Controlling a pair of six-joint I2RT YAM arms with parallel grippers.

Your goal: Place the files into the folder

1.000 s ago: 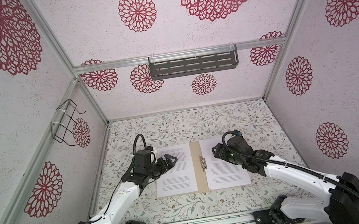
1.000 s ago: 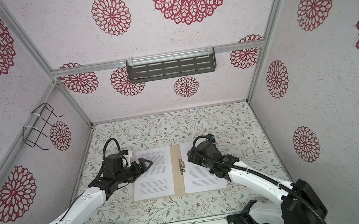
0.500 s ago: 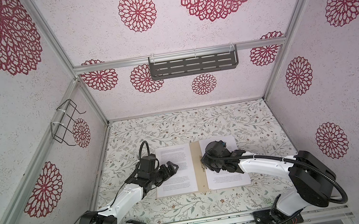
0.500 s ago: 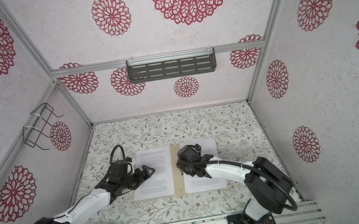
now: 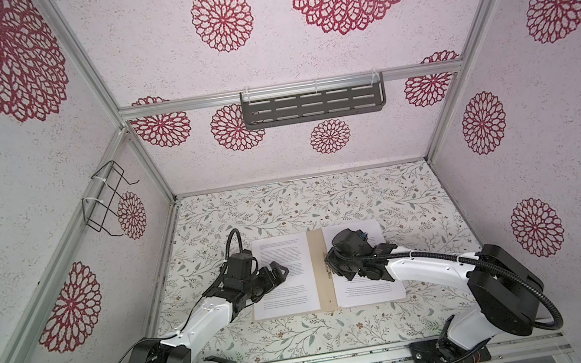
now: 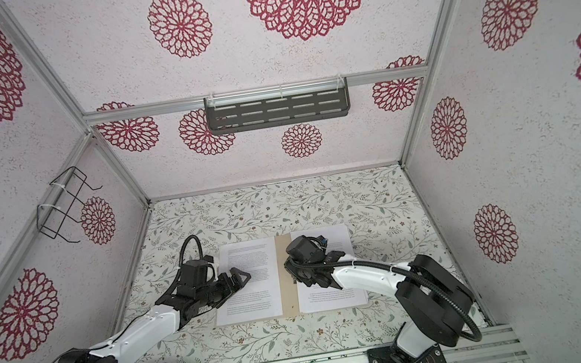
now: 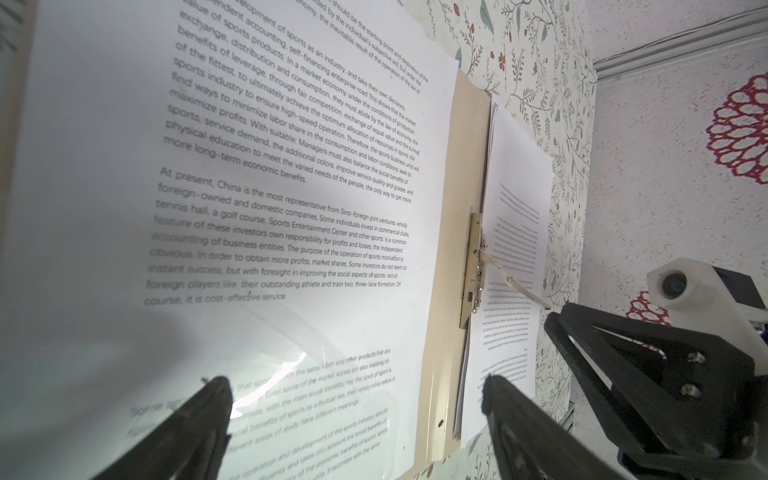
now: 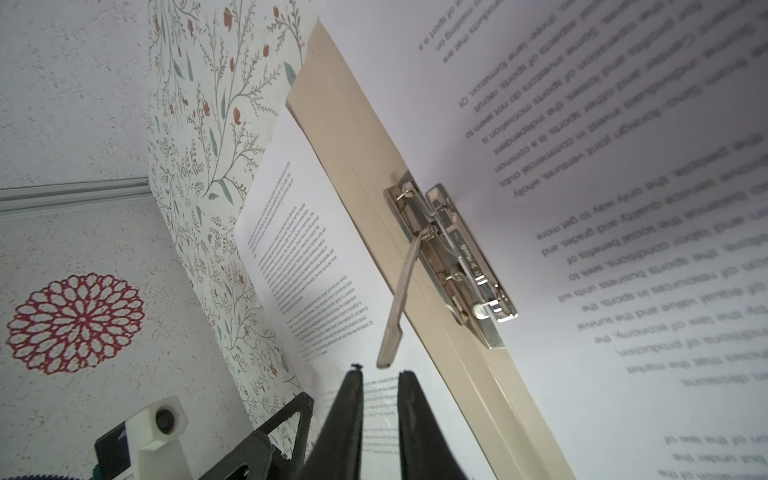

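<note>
The thin tan cardboard folder [image 5: 316, 249] lay open flat, smooth white printed files [image 5: 291, 246] on both leaves, its shiny metal clip [image 8: 457, 266] showing a slim lever [image 8: 399, 299] swung out. The right gripper [image 8: 378, 374] had its jaws nearly together, gripping nothing, the lever's tip just ahead of their thin gap. The left gripper [image 7: 353, 386] had its jaws spread wide and empty, one of the files beyond them.

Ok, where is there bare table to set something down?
Bare table: between the folder and the back wall, between the files and the right wall, along the front rail. Crowded: the middle, left claw and right claw over the folder.
</note>
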